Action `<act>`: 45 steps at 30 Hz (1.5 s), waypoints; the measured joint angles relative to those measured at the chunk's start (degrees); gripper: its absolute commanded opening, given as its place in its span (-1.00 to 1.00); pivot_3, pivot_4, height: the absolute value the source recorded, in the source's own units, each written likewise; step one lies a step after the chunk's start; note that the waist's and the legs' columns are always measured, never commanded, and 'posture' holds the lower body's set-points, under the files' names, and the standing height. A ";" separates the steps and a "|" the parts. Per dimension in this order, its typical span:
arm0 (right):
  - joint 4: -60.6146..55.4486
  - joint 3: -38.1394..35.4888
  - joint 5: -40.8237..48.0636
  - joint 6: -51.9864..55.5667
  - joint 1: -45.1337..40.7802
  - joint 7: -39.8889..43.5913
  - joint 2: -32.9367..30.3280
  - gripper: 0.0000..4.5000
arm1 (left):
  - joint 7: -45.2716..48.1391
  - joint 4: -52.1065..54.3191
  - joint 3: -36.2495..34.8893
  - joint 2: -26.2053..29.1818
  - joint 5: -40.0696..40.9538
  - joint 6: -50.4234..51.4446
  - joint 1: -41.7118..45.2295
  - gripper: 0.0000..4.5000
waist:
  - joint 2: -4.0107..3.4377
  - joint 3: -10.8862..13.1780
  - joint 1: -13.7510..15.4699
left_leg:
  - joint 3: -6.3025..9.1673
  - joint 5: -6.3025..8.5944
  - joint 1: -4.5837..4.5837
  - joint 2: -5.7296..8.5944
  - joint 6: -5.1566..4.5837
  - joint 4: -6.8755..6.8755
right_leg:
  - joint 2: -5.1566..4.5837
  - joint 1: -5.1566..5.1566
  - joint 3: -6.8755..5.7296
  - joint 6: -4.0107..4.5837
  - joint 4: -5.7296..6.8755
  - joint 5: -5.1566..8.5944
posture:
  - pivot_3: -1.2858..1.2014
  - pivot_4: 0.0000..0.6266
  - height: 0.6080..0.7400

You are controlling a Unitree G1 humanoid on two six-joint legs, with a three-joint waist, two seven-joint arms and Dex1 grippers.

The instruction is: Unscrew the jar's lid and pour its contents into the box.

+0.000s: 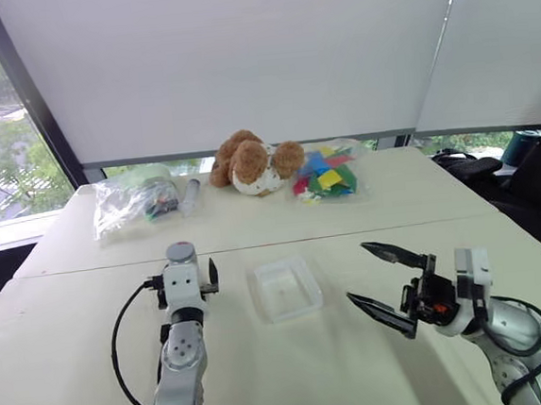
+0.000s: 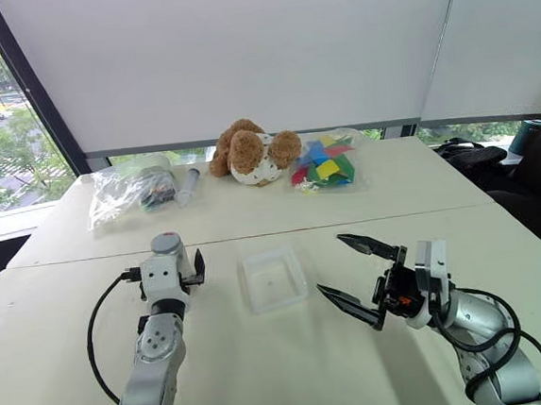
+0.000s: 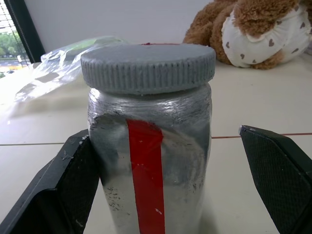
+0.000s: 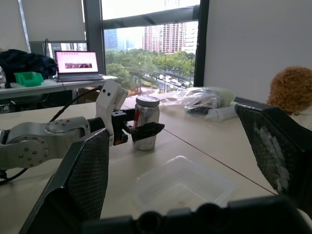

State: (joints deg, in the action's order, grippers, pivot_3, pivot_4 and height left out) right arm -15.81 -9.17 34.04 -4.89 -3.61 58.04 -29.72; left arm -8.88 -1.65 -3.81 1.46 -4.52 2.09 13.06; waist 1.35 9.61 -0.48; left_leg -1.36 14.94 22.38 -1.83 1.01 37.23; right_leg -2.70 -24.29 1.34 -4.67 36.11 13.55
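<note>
Behind left gripper [image 1: 183, 269], jar [image 3: 151, 146] mostly hidden

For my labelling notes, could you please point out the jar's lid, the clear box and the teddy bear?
lid [image 3: 147, 67]: left wrist view, on its ribbed side edge.
box [image 1: 285, 288]: left eye view, on its bare clear floor.
teddy bear [image 1: 251, 159]: left eye view, on its brown head.

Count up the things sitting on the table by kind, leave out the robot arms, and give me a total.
Jar with lid: 1
Clear box: 1
Plastic bags of items: 2
Clear tube: 1
Stuffed toy: 1
Total: 6
</note>
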 measured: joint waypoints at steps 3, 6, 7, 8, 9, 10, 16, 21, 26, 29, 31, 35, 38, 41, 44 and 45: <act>0.00 0.02 -0.01 0.89 -0.91 -0.76 0.00 1.00 | -0.15 -0.92 -0.37 0.00 0.09 -0.99 0.12 0.19 | 0.00 0.00 0.01 | 0.00 0.00 0.00 0.00 0.00 0.00 | 0.00 0.00 0.00 0.00 0.00 0.00 | 0.03 -0.52 1.00; 0.01 0.02 -0.02 1.29 -1.82 -1.36 -0.01 1.00 | -0.27 -2.16 -0.61 0.01 0.29 -1.60 0.76 -0.01 | 0.00 0.00 0.04 | 0.00 0.00 0.00 0.00 0.00 0.00 | 0.00 0.00 0.00 0.00 0.00 0.00 | 0.03 -0.52 1.00; 0.02 0.02 -0.04 1.48 -2.07 -1.57 -0.01 1.00 | -0.26 -2.25 -0.76 0.00 0.47 -1.66 0.79 -0.01 | 0.00 0.00 0.04 | 0.00 0.00 0.00 0.00 0.00 0.01 | 0.00 0.01 0.00 0.00 0.00 0.00 | 0.03 -0.52 1.00; 0.02 0.01 -0.04 1.60 -2.18 -1.77 -0.01 1.00 | -0.22 -2.26 -1.04 -0.02 0.91 -1.69 0.80 -0.01 | 0.00 0.00 0.02 | 0.00 0.00 0.00 0.00 0.00 0.01 | 0.00 0.01 0.00 0.00 0.00 0.00 | 0.03 -0.52 1.00; 0.02 0.00 -0.05 1.66 -2.19 -1.96 -0.01 1.00 | -0.17 -2.27 -1.38 -0.02 1.39 -1.75 0.79 -0.01 | 0.00 0.00 0.02 | 0.00 0.00 0.00 0.00 0.00 0.01 | 0.00 0.01 0.00 0.00 0.00 0.00 | 0.03 -0.52 1.00; 0.04 -0.03 -0.06 1.69 -2.18 -2.08 -0.01 1.00 | -0.05 -2.29 -1.76 0.02 1.89 -1.88 0.78 -0.01 | 0.00 0.00 0.01 | 0.00 0.00 0.00 0.00 0.00 0.00 | 0.00 0.01 0.00 0.00 0.00 0.00 | 0.03 -0.52 1.00; -0.10 -0.49 -0.06 1.81 -1.73 -2.88 -0.28 1.00 | 12.59 -1.24 -4.79 4.64 13.57 -5.40 -0.48 -0.01 | 0.00 0.00 -0.14 | 0.00 0.00 -0.01 -0.03 0.00 -0.02 | 0.02 -0.01 -0.01 0.01 0.02 0.00 | 0.03 -0.52 1.00; -4.04 -1.38 2.97 8.14 -1.54 -3.27 -5.27 1.00 | 40.16 7.64 -6.91 20.80 33.94 3.39 -1.30 -0.01 | -0.03 0.01 -0.17 | -0.03 0.00 -0.01 -0.04 0.00 -0.01 | -0.02 -0.03 0.00 0.22 0.04 0.12 | 0.03 -0.52 1.00; -12.06 1.44 11.88 24.09 -10.43 -9.23 -8.98 1.00 | 57.36 11.89 -4.89 33.26 43.86 16.91 0.08 -0.01 | -0.03 0.02 -0.25 | -0.01 0.00 -0.02 -0.05 0.00 0.00 | -0.01 -0.02 -0.01 0.23 0.06 0.12 | 0.03 -0.52 1.00; -13.74 6.00 17.03 33.66 -19.69 -15.01 -7.15 1.00 | 62.79 13.40 -0.88 35.28 44.53 20.32 3.67 -0.01 | -0.03 0.02 -0.23 | 0.01 0.00 -0.01 -0.05 0.00 -0.01 | -0.01 -0.04 -0.01 0.25 0.03 0.12 | 0.03 -0.52 1.00; -14.28 9.58 17.85 38.03 -23.66 -17.68 -5.40 1.00 | 64.24 13.71 1.38 34.21 44.15 20.77 5.51 -0.01 | -0.03 0.02 -0.05 | 0.03 0.00 0.04 -0.04 0.00 -0.05 | -0.01 -0.05 -0.03 0.24 -0.03 0.13 | 0.03 -0.52 1.00; -12.72 14.74 15.64 42.24 -27.53 -21.35 -1.70 1.00 | 64.79 13.52 4.34 31.23 42.43 20.92 7.90 -0.01 | -0.02 0.03 -0.17 | 0.00 0.00 0.12 -0.03 -0.01 -0.02 | -0.03 -0.10 -0.01 0.22 -0.05 0.11 | 0.03 -0.52 1.00; -10.33 16.44 12.28 43.31 -30.48 -23.04 0.68 1.00 | 65.57 13.56 5.56 29.78 41.21 20.68 8.20 -0.01 | -0.02 0.03 -0.23 | 0.01 0.00 0.10 -0.03 -0.01 -0.02 | 0.00 -0.12 -0.01 0.22 -0.01 0.11 | 0.03 -0.52 1.00; -9.00 16.96 10.58 43.44 -31.13 -23.21 1.33 1.00 | 65.94 13.65 6.31 29.26 40.56 20.55 8.15 -0.01 | -0.02 0.03 -0.26 | 0.02 0.00 0.10 -0.04 -0.01 -0.03 | 0.01 -0.13 -0.02 0.21 -0.01 0.11 | 0.03 -0.52 1.00; -7.84 18.12 9.17 43.86 -32.17 -22.14 2.12 1.00 | 66.01 13.77 6.88 28.20 40.02 20.13 8.07 -0.01 | -0.02 0.03 -0.26 | 0.02 0.00 0.10 -0.04 -0.01 -0.03 | 0.01 -0.13 -0.01 0.21 -0.01 0.11 | 0.03 -0.52 1.00; -7.38 18.50 8.73 44.07 -32.59 -21.61 2.25 1.00 | 66.01 13.82 7.07 27.94 39.94 19.99 8.07 -0.01 | -0.02 0.03 -0.27 | 0.02 0.00 0.10 -0.04 -0.01 -0.03 | 0.01 -0.13 -0.01 0.21 0.00 0.11 | 0.03 -0.52 1.00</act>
State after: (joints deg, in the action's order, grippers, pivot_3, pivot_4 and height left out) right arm -23.20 9.33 42.77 39.19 -36.19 36.42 -27.47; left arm 57.13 12.17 3.26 29.40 35.41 22.08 21.13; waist 1.32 9.64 -0.74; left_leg -1.34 14.93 22.48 -1.87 0.99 37.20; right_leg -2.69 -24.42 1.33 -4.46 36.11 13.66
